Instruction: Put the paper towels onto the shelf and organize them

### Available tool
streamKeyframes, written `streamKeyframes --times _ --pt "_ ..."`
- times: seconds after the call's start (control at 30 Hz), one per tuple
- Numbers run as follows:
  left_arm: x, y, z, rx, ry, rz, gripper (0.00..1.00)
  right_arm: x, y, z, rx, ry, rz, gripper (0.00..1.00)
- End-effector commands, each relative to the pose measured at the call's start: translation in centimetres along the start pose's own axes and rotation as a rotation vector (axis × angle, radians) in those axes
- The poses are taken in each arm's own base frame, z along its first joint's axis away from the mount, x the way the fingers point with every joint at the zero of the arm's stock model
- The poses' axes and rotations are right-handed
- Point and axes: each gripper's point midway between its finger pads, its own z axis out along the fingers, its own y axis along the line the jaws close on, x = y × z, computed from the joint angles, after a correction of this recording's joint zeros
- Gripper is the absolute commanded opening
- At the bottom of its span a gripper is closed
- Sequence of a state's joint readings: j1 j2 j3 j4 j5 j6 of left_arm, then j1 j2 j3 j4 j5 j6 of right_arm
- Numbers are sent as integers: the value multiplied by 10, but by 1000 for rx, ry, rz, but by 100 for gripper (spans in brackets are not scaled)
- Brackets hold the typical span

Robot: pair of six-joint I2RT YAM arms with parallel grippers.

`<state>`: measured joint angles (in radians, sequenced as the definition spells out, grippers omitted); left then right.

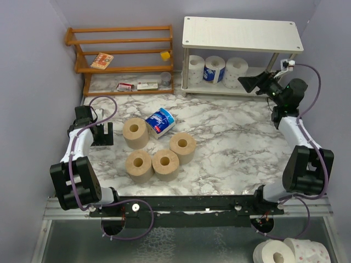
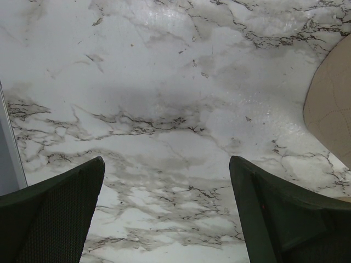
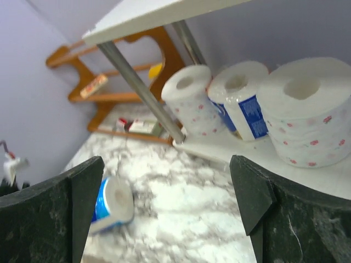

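Note:
The shelf (image 1: 241,34) stands at the back right. Its lower board (image 3: 230,149) holds two white dotted rolls (image 1: 196,68) (image 1: 237,70) with a blue-and-white roll (image 1: 214,68) between them, all upright. Several tan rolls (image 1: 165,164) stand in a cluster on the marble table left of centre. A second blue-and-white roll (image 1: 160,121) lies on its side behind them and also shows in the right wrist view (image 3: 112,203). My right gripper (image 1: 249,83) (image 3: 165,164) is open and empty, just right of the lower-board rolls. My left gripper (image 1: 102,134) (image 2: 167,161) is open and empty over bare marble, with a tan roll (image 2: 332,120) to its right.
An orange-brown slatted wooden rack (image 1: 123,55) with small boxes and a yellow item stands at the back left. Purple walls close in the left, back and right. Two more white rolls (image 1: 288,252) lie below the table's near edge at the bottom right.

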<state>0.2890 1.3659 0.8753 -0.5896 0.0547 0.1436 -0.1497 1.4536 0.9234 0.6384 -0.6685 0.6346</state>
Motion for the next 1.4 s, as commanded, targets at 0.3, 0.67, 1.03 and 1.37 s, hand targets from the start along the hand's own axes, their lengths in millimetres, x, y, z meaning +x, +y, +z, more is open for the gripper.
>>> streamKeyframes --times 0.3,0.67,1.03,1.37 --pt "-10 1 -8 1 -43 -6 99 140 45 7 -189 679 -195 84" --pt "-7 -5 -8 36 -19 3 99 186 131 82 -472 793 -178 100" --pt "-5 -6 -4 49 -7 7 99 280 153 106 -550 943 -138 100" --pt "-3 -7 -2 52 5 8 99 328 176 97 -611 1031 -129 99"
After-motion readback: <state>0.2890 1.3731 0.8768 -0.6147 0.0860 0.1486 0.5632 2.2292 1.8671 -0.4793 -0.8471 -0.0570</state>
